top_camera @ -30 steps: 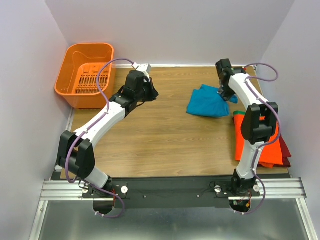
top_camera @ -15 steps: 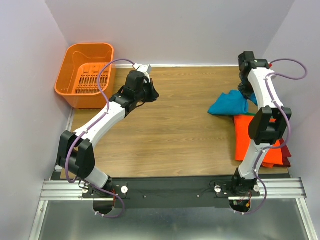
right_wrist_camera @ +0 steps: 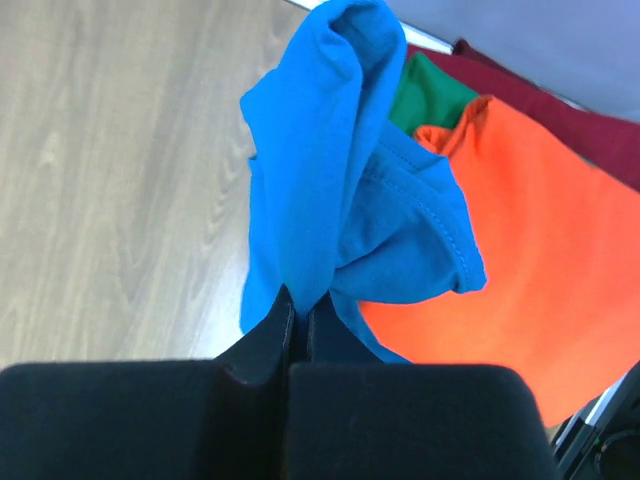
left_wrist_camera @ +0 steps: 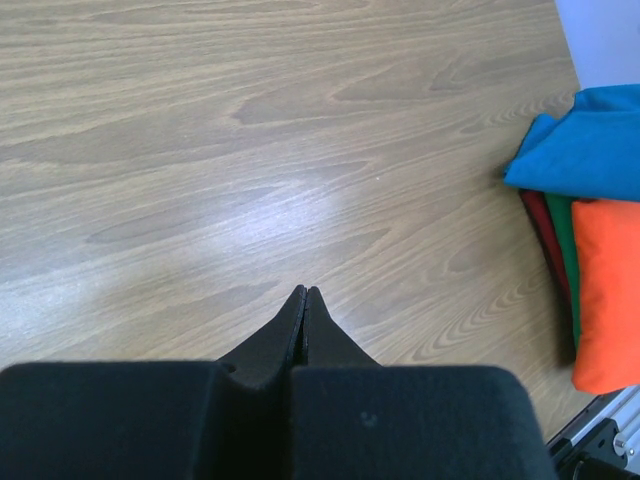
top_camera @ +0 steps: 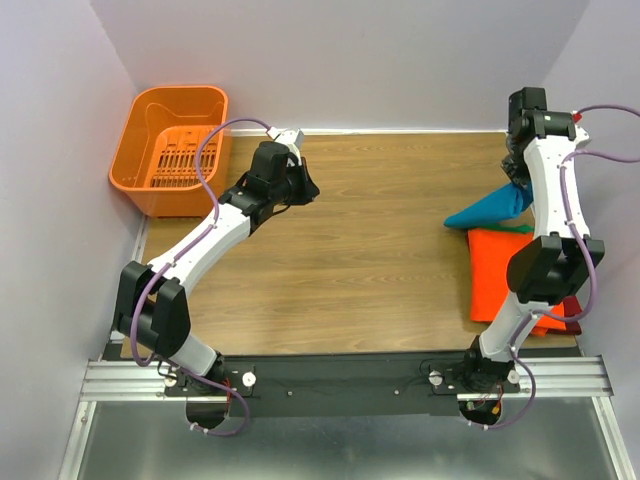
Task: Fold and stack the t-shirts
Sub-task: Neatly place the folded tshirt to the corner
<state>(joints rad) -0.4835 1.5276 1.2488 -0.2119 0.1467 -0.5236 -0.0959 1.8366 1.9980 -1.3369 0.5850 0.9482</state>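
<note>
My right gripper (right_wrist_camera: 297, 300) is shut on a bunched fold of the teal-blue t-shirt (right_wrist_camera: 330, 180), which hangs from it at the far right of the table (top_camera: 495, 208). The shirt's lower edge trails over the top of the folded orange t-shirt (top_camera: 495, 275). Under the orange one (right_wrist_camera: 520, 260) lie a green t-shirt (right_wrist_camera: 425, 95) and a dark red t-shirt (right_wrist_camera: 560, 110), stacked by the right edge. My left gripper (left_wrist_camera: 305, 292) is shut on nothing and hovers over bare wood at the back left of centre (top_camera: 310, 190). The left wrist view shows the stack off to the right, blue t-shirt (left_wrist_camera: 590, 150) above orange (left_wrist_camera: 608, 290).
An orange plastic slotted basket (top_camera: 170, 140) stands at the back left corner, beside the left arm. Walls close in the table at the back and on both sides. The stack lies close to the right wall and the table's front edge.
The right gripper has carried the teal-blue t-shirt to the right, from right of the middle of the table to the top of the stack. The left arm has not moved.
</note>
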